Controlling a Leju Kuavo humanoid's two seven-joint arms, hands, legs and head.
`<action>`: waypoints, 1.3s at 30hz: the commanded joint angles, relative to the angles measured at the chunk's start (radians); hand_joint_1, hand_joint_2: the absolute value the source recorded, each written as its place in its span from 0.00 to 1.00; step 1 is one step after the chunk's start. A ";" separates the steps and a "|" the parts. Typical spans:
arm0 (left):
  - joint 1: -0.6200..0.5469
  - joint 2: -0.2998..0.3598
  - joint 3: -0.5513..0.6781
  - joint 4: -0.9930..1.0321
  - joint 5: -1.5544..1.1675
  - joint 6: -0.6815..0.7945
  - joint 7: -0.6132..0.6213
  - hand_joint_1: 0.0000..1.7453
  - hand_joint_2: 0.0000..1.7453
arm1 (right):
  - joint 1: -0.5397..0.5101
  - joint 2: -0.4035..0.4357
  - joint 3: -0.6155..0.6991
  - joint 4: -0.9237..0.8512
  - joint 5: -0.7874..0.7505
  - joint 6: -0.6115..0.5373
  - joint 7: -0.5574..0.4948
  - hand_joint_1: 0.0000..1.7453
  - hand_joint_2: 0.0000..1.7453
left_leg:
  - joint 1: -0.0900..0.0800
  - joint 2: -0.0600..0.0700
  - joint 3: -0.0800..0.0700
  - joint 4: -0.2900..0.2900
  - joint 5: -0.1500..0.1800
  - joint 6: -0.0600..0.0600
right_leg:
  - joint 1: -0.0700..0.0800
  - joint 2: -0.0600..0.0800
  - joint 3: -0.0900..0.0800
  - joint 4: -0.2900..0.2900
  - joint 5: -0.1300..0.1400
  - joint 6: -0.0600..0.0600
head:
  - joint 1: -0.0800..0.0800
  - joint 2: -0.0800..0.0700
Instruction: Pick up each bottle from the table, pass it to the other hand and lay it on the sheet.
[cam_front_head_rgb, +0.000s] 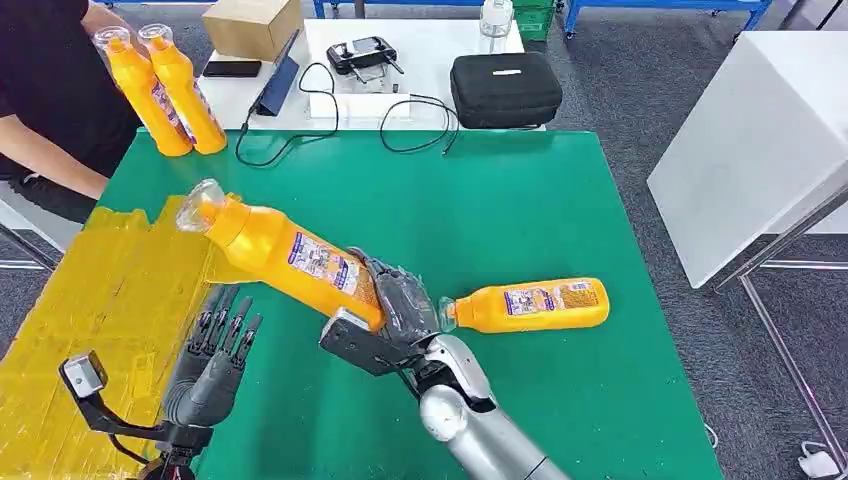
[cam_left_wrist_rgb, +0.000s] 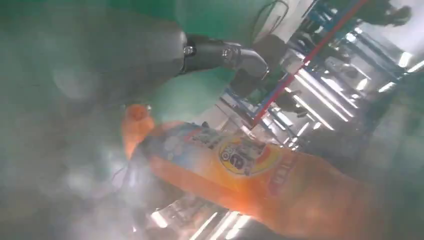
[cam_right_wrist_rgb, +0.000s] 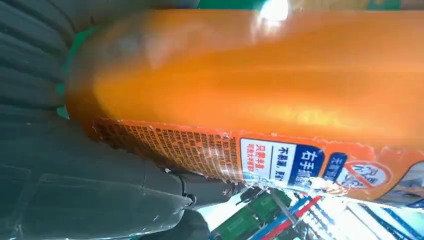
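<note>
The orange bottle (cam_front_head_rgb: 285, 255) is gripped at its base by the right hand (cam_front_head_rgb: 400, 300), tilted, cap toward the far left over the yellow sheet (cam_front_head_rgb: 90, 300) (Chinese label print, unreadable brand). The left hand (cam_front_head_rgb: 215, 355) waits just beside, fingers spread, empty.

right hand (cam_front_head_rgb: 400, 300) gripping tilted orange bottle (cam_front_head_rgb: 285, 250), left hand (cam_front_head_rgb: 215, 350) open beside yellow sheet (cam_front_head_rgb: 90, 300)

Grey carpet floor (cam_front_head_rgb: 640, 110) surrounds a white side table (cam_front_head_rgb: 760, 130) (right of view).
</note>
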 joint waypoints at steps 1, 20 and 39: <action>-0.033 0.017 -0.064 0.029 0.007 0.030 -0.008 0.00 1.00 | -0.071 0.005 0.108 0.098 0.001 0.024 -0.015 1.00 1.00 | 0.001 0.000 0.002 0.000 -0.001 -0.001 | 0.001 0.000 0.002 0.000 0.000 -0.001 | 0.000 0.000; -0.051 0.026 -0.047 0.036 0.031 0.051 -0.016 0.00 1.00 | -0.080 0.037 0.311 0.155 0.037 0.108 -0.015 1.00 1.00 | 0.001 0.002 0.003 0.000 -0.001 -0.001 | 0.001 0.001 0.003 0.000 0.000 -0.001 | 0.000 0.000; -0.062 0.014 -0.012 0.040 0.027 0.069 -0.022 0.00 1.00 | -0.107 0.059 0.469 0.162 0.017 0.198 0.005 1.00 1.00 | 0.001 -0.001 0.001 -0.001 0.000 -0.001 | 0.001 -0.002 0.001 -0.001 -0.001 -0.001 | 0.000 0.000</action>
